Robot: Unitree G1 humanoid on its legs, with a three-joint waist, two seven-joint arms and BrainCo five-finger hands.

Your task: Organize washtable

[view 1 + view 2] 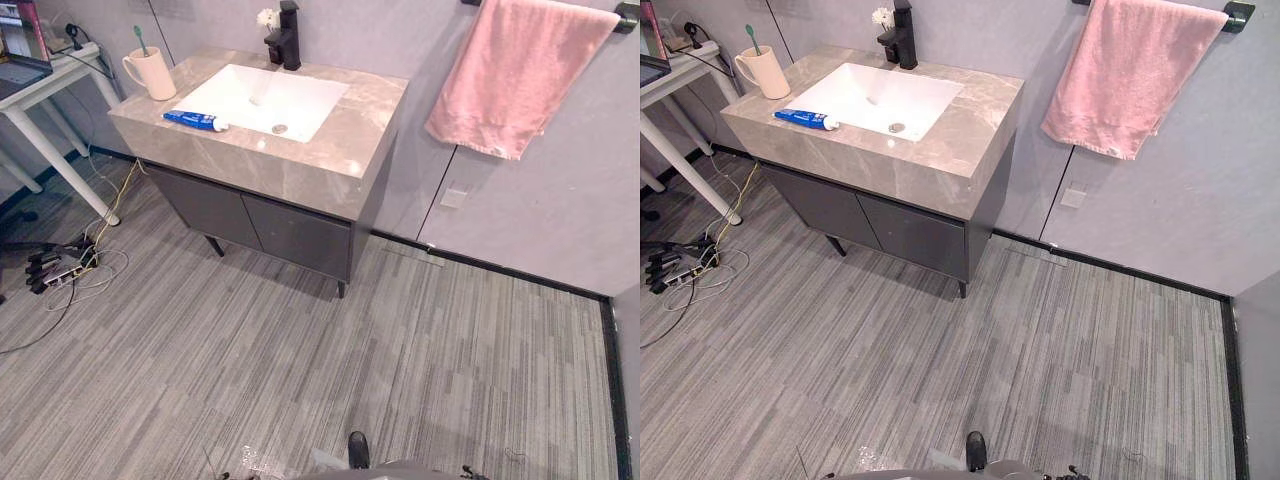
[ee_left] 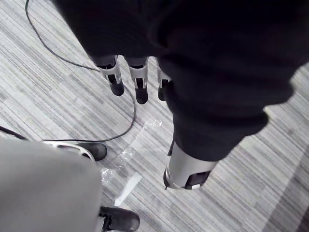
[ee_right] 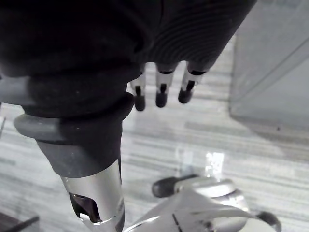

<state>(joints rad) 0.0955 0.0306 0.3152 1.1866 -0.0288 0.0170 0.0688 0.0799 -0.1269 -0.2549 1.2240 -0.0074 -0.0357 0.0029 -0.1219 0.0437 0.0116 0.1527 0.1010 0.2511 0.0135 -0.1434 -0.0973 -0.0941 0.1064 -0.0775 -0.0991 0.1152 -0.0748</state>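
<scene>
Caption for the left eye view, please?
Washtable with toothbrush in cup, toothpaste tube beside sink; pink towel hangs at right.

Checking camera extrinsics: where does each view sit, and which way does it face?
Left eye view: head, looking down at the washtable, toothpaste, cup, towel.
Right eye view: head too, same scene, slightly shifted.
Left wrist view: along the open left hand, down at the floor.
Right wrist view: along the open right hand, floor too.
</scene>
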